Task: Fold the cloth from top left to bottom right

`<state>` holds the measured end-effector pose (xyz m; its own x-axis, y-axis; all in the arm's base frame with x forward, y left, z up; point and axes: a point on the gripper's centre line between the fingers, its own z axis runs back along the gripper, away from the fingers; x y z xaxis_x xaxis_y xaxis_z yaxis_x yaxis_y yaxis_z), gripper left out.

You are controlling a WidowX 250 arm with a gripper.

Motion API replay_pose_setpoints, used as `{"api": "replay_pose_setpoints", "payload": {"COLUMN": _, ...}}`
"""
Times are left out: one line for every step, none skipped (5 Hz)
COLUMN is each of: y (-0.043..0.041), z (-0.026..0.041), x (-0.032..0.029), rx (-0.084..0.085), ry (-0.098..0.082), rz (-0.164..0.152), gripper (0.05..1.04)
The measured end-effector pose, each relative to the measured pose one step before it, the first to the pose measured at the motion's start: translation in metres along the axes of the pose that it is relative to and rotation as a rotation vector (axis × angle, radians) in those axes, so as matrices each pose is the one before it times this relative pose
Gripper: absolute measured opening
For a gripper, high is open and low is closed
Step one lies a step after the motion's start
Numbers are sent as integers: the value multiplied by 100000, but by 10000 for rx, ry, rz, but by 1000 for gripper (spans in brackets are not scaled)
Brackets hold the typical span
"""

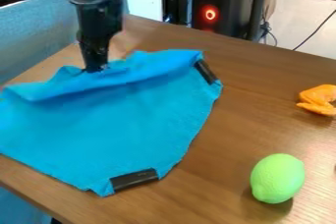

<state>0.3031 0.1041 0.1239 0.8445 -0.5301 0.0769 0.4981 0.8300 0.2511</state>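
The gripper (96, 69) hangs down at the upper left, its tip against the far edge of the blue cloth (125, 125). That edge is bunched and raised in folds around the tip, and whether the gripper pinches it cannot be made out. The rest of the cloth lies spread over the left and middle of the table, with a black clip or strip on its right corner and another on its near corner.
On the wooden table (216, 188), a green lime-like object (277, 178) stands at the lower right and an orange object (319, 99) at the right edge. A light blue padded surface (33, 36) borders the table at the upper left.
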Motion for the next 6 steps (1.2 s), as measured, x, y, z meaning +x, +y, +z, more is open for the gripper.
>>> {"api": "replay_pose_setpoints", "payload": {"y": -1808, "z": 1163, "x": -585, "rx": 98, "ry": 219, "rz": 298, "gripper": 51}}
{"api": "replay_pose_setpoints", "payload": {"y": -2201, "z": 595, "x": -630, "rx": 84, "ry": 275, "rz": -363, "gripper": 51}}
{"api": "replay_pose_setpoints", "payload": {"y": -2057, "z": 448, "x": -503, "rx": 467, "ry": 118, "rz": -394, "gripper": 51}}
{"api": "replay_pose_setpoints", "payload": {"y": -1801, "z": 26, "x": -139, "rx": 560, "ry": -184, "rz": -506, "gripper": 51}}
{"api": "replay_pose_setpoints", "payload": {"y": -1811, "z": -87, "x": 149, "rx": 473, "ry": -223, "rz": -397, "gripper": 51}}
{"api": "replay_pose_setpoints", "payload": {"y": -1162, "z": 214, "x": 283, "rx": -21, "ry": 64, "rz": -4, "gripper": 51}}
